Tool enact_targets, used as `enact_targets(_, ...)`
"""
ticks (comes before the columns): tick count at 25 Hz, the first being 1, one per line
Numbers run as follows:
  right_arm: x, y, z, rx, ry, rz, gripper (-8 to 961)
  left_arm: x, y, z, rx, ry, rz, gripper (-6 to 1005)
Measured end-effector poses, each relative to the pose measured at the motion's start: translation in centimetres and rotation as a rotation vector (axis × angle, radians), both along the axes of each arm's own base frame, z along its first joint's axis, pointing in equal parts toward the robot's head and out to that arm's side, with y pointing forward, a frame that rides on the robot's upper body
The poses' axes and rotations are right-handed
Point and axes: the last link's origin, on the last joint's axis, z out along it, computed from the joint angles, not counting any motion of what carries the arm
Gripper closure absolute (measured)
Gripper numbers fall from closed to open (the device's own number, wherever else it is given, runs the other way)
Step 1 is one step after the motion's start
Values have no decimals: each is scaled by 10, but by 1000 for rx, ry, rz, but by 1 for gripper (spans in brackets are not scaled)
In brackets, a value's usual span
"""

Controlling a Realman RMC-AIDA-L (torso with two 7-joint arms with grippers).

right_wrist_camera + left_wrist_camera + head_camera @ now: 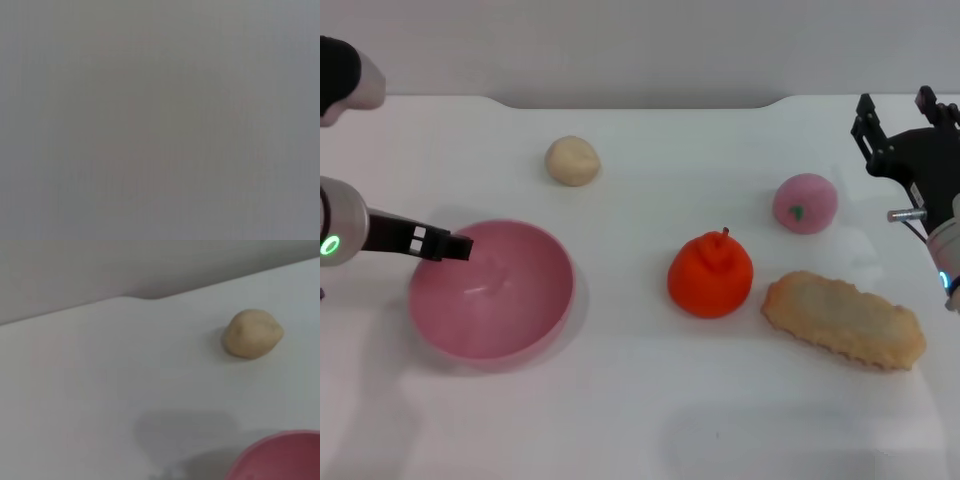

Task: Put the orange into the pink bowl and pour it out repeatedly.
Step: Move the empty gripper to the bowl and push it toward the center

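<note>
Right now, nearest us on the right lies a crusty beige fried-looking piece (844,320), long axis running left-right w/ its right end a bit nearer. Just left of it, nearly touching, sits the orange (711,275), upright, stem up, approx mid-worktop (640,420). Pink bowl (492,290) is over on the left, mouth up, nothing in it, well apart from the orange.

Left claw (448,244) reaches in from the left edge and its tip sits at the bowl's far-left rim; can't tell for sure whether it's closed on the rim or not. Right claw (898,132) hangs at the far right, raised, prongs spread wide, holding nothing.

Key relation, imo: orange lies left of and nearer than the right claw, w/ a small pink fruit (805,203) between them. Right arm is clearly the closer one to the orange; left arm is over at the bowl.

Farthest back, left of centre: a small beige ball (572,160).
</note>
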Motion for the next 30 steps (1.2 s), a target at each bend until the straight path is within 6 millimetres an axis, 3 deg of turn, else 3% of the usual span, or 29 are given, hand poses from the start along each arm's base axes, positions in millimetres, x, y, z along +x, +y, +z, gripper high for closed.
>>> enact_targets(25, -1, 1, -1, -3, 2, 3, 278, -19, 15, -29, -65, 1, 55, 190)
enact_targets(30, -2, 0, -1, -1, 6, 4, 278, -18, 18, -30, -86, -14, 61, 237)
